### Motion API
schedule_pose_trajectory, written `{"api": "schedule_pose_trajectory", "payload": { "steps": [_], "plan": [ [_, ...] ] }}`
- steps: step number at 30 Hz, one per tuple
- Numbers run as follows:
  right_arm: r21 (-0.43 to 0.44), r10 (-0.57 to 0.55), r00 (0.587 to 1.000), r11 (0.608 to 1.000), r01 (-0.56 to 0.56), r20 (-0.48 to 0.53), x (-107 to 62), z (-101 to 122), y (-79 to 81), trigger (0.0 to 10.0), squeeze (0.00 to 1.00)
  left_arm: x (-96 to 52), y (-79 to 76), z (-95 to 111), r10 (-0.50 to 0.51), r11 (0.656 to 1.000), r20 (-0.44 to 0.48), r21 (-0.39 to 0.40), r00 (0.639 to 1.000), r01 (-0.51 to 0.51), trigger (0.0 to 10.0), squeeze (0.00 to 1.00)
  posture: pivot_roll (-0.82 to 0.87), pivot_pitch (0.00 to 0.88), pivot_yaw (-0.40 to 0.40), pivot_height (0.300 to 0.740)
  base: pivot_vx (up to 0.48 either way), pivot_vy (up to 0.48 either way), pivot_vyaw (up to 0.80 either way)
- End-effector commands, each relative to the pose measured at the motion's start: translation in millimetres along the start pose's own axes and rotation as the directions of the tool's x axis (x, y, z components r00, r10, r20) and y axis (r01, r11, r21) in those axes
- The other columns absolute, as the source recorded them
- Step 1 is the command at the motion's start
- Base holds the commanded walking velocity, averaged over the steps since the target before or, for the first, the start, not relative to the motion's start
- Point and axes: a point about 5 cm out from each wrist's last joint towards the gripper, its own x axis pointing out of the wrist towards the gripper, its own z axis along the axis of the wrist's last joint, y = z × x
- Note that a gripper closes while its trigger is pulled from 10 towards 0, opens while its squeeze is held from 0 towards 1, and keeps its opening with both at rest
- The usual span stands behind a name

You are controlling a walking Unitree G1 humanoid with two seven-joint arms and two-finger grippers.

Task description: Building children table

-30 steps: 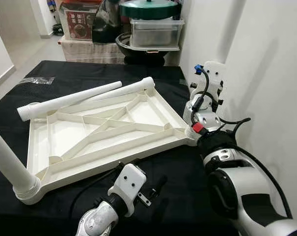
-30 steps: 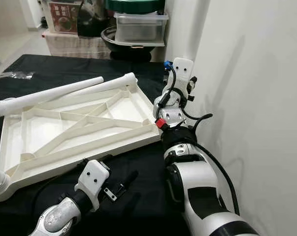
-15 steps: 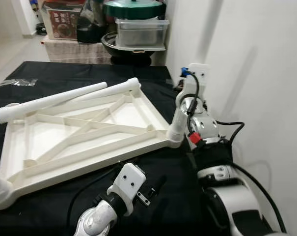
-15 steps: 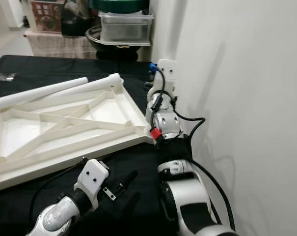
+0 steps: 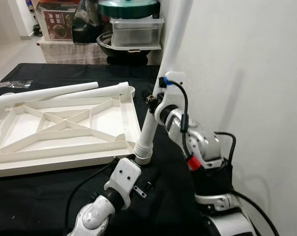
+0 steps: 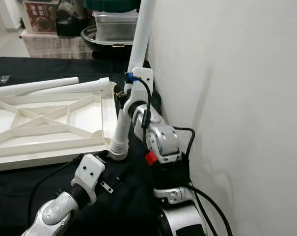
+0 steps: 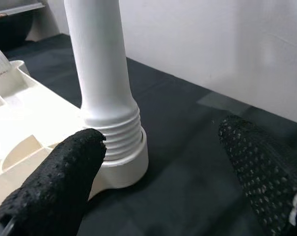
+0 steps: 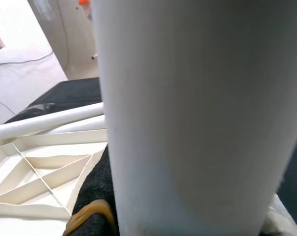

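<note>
Right pincer (image 5: 153, 101) clamped on upright white plastic leg (image 5: 160, 78) at tabletop corner near wall, centre frame; left pincer (image 7: 158, 162) spread open beside it

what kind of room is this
Probably a room in a lived-in home, used partly for storage: a white wall, a black-covered table, and stacked household goods behind it, including a plastic tub and a box.

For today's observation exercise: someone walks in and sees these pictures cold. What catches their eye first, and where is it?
A tall white table leg stands upright in the corner socket of the upturned white tabletop, gripped partway up by the right gripper close to the wall. The left gripper hovers open beside the leg's threaded base, over the black cloth.
</note>
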Motion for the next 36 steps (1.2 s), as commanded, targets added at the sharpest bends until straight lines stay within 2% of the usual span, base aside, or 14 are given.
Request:
{"api": "schedule_pose_trajectory", "payload": {
  "steps": [1,5,8,9,12,14,19,21,27,29,30,32,33,36],
  "plan": [
    [0.11,0.075,0.997,0.991,-0.073,-0.012,-0.3,-10.2,2.6,10.0,0.0,-1.8,0.6,-4.5,-0.002,1.0,-0.014,-0.003,1.0,0.002,10.0,0.0,0.04,0.094,-0.064,0.74,0.0,0.0,0.0],
    [0.142,0.1,0.995,0.985,-0.099,0.0,-2.4,-8.5,2.9,10.0,0.0,-1.8,0.9,-4.7,-0.001,1.0,-0.014,-0.005,1.0,0.001,10.0,0.0,0.04,0.094,-0.064,0.74,0.0,0.0,0.0],
    [0.087,0.42,0.906,0.902,-0.423,0.051,-13.3,-11.7,16.8,10.0,0.0,-1.7,-3.6,-2.7,-0.04,0.999,-0.004,-0.03,0.999,0.039,10.0,0.0,0.04,0.087,-0.062,0.74,0.0,0.0,0.0],
    [0.087,0.42,0.906,0.902,-0.423,0.051,-13.3,-11.7,16.8,10.0,0.0,-1.7,-3.6,-2.7,-0.04,0.999,-0.004,-0.03,0.999,0.039,10.0,0.0,0.04,0.087,-0.062,0.74,0.0,0.0,0.0],
    [0.031,0.611,0.788,0.789,-0.614,0.075,-25.6,-11.3,30.5,10.0,0.0,-2.6,-7.6,-2.9,-0.056,0.998,-0.003,-0.038,0.998,0.056,10.0,0.0,0.04,0.081,-0.065,0.74,0.0,0.0,0.0],
    [0.015,0.632,0.77,0.772,-0.636,0.089,-27.8,-10.4,33.7,10.0,0.0,-2.9,-7.9,-3.3,-0.056,0.998,-0.003,-0.041,0.998,0.056,10.0,0.0,0.04,0.083,-0.065,0.74,0.0,0.0,0.0],
    [-0.136,0.409,0.905,0.909,-0.394,0.115,-1.3,0.8,16.9,10.0,0.0,-6.0,-14.2,0.0,-0.134,0.983,0.008,-0.129,0.991,0.134,10.0,0.0,0.05,0.079,-0.063,0.74,0.0,0.0,0.0],
    [-0.136,0.409,0.905,0.909,-0.394,0.115,-1.3,0.8,16.9,10.0,0.0,-6.0,-14.2,0.0,-0.134,0.983,0.008,-0.129,0.991,0.134,10.0,0.0,0.05,0.079,-0.063,0.74,0.0,0.0,0.0],
    [-0.302,0.283,0.928,0.931,-0.205,0.243,22.9,59.0,-30.8,10.0,0.0,-21.5,-37.2,4.8,-0.269,0.945,0.025,-0.187,0.963,0.269,10.0,0.0,0.06,0.079,-0.07,0.74,0.0,0.0,0.0],
    [-0.337,0.333,0.909,0.91,-0.24,0.252,22.6,66.4,-34.3,10.0,0.0,-23.8,-38.0,5.0,-0.254,0.946,0.026,-0.204,0.967,0.253,10.0,0.0,0.07,0.087,-0.072,0.74,0.0,0.0,0.0],
    [-0.348,0.502,0.841,0.839,-0.417,0.204,17.7,69.6,-35.8,10.0,0.0,-27.4,-37.7,5.2,-0.224,0.951,0.019,-0.215,0.974,0.223,10.0,0.0,0.08,0.099,-0.078,0.74,0.0,0.0,0.0],
    [-0.349,0.565,0.804,0.803,-0.484,0.186,14.9,70.7,-35.9,10.0,0.0,-29.2,-37.9,5.6,-0.218,0.951,0.016,-0.22,0.976,0.217,10.0,0.0,0.09,0.101,-0.08,0.74,0.0,0.0,0.0],
    [-0.323,0.659,0.742,0.734,-0.597,0.125,10.6,69.0,-38.7,10.0,0.0,-31.0,-37.7,5.6,-0.206,0.953,0.01,-0.225,0.978,0.203,10.0,0.0,0.1,0.111,-0.078,0.74,0.0,0.0,0.0],
    [-0.323,0.711,0.696,0.684,-0.654,0.098,6.8,70.4,-42.5,10.0,0.0,-33.1,-38.3,6.9,-0.202,0.953,0.009,-0.228,0.979,0.199,10.0,0.0,0.1,0.121,-0.079,0.74,0.0,0.0,0.0]
  ]
}}
